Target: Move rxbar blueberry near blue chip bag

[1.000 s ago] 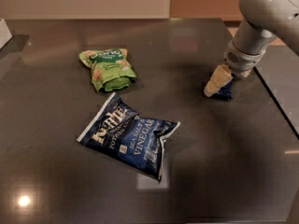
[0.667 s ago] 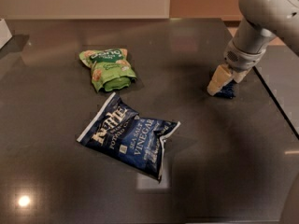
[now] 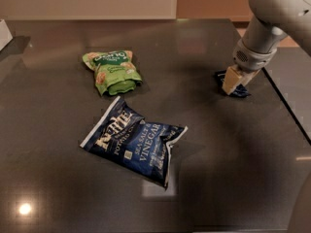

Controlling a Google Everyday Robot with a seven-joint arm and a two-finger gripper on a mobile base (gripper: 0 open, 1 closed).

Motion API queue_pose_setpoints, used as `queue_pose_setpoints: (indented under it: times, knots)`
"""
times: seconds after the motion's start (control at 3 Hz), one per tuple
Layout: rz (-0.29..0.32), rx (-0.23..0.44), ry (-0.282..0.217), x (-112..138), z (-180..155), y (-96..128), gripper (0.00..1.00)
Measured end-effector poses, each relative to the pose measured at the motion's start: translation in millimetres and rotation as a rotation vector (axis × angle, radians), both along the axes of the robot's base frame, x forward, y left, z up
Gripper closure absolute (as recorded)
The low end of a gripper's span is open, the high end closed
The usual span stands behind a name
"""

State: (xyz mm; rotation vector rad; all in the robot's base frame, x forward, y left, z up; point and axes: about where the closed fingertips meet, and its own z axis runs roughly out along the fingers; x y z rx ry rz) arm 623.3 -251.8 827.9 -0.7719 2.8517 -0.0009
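Observation:
The rxbar blueberry (image 3: 240, 92) is a small dark navy wrapper lying on the dark table at the right, mostly covered by my gripper (image 3: 232, 81), which comes down onto it from the grey arm at the upper right. The blue chip bag (image 3: 133, 145) lies flat in the middle front, with white Kettle and Sea Salt & Vinegar lettering. It is far to the left of the bar and the gripper.
A green snack bag (image 3: 112, 71) lies behind the blue chip bag, left of centre. A seam in the table (image 3: 286, 106) runs diagonally just right of the gripper. A white object (image 3: 4, 33) sits at the far left edge.
The gripper has shifted slightly to the right and farther back over the bar. The bags have not moved.

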Motion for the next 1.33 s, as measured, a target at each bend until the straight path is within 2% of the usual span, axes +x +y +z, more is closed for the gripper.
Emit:
queue_pose_setpoints:
  times: [0.33,0.67,1.33]
  knots:
    - [0.003,0.002,0.0,0,1,1,1.0]
    - [0.103,0.062,-0.018,11,12,39,1.0]
    - [0.352,0.19,-0.031,26,32,144,1.0]
